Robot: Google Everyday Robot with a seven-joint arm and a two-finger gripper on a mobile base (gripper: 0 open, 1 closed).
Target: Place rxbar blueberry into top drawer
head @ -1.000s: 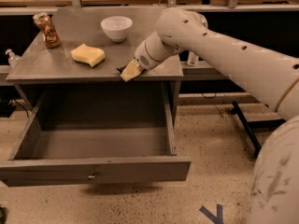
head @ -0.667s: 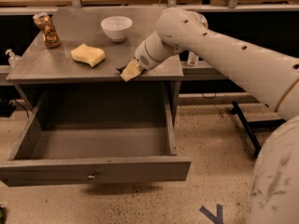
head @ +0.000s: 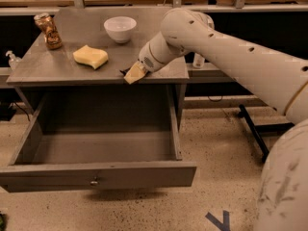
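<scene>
Here the tool (head: 134, 74), grip unclear, sits at the table (head: 43, 64) edge over the open top drawer (head: 144, 174).

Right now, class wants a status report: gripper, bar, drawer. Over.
The gripper at the table front edge, open top drawer below. The rxbar blueberry: dark sliver beside gripper. Yellow sponge sits left, apart.

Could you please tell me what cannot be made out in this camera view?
Camera view throughout.
- rxbar blueberry: only a dark sliver shows beside the gripper at the table's front edge; the gripper hides the rest.
- top drawer: its front panel hides the floor strip just behind it.
- White bottle behind the table: mostly hidden by the arm.
- Robot base: cut off by the right and bottom edges.
</scene>
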